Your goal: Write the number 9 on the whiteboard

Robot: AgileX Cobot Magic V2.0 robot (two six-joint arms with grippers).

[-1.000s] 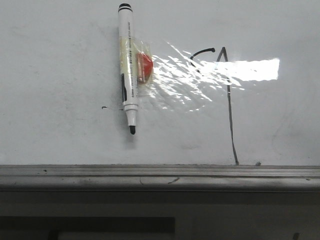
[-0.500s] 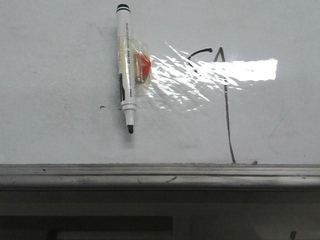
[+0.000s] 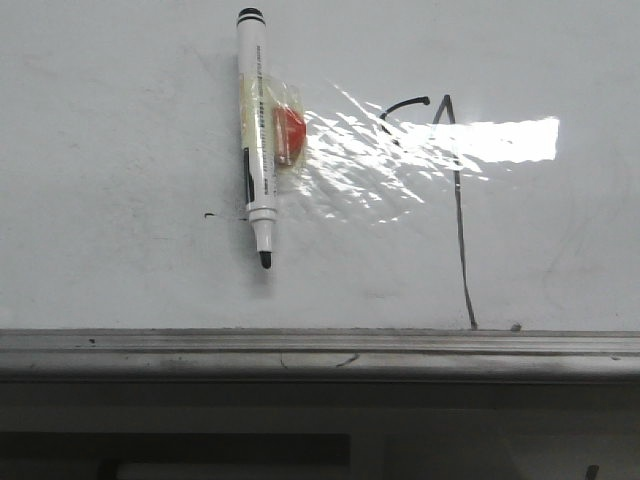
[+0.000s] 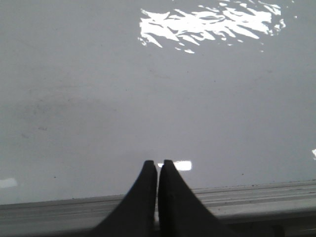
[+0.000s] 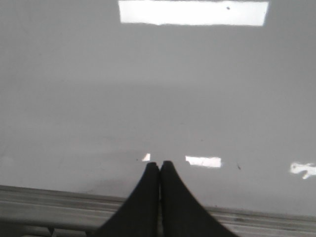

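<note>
Black strokes of the number 9 [image 3: 455,200] sit right of centre on the whiteboard [image 3: 120,120], tail reaching its rail; a marker [image 3: 257,130] lies taped beside it, ready for gripping; left gripper [image 4: 158,165] and right gripper [image 5: 159,165] both have jaws pressed together, holding nothing.

A white marker [image 3: 258,135] stands upright, black cap-end up, dark tip down. Clear crinkled tape [image 3: 330,150] straps it in place, glinting, with a small red piece [image 3: 289,133] tucked against its barrel. A tiny black dash mark [image 3: 209,215] sits just beside its lower end.
</note>
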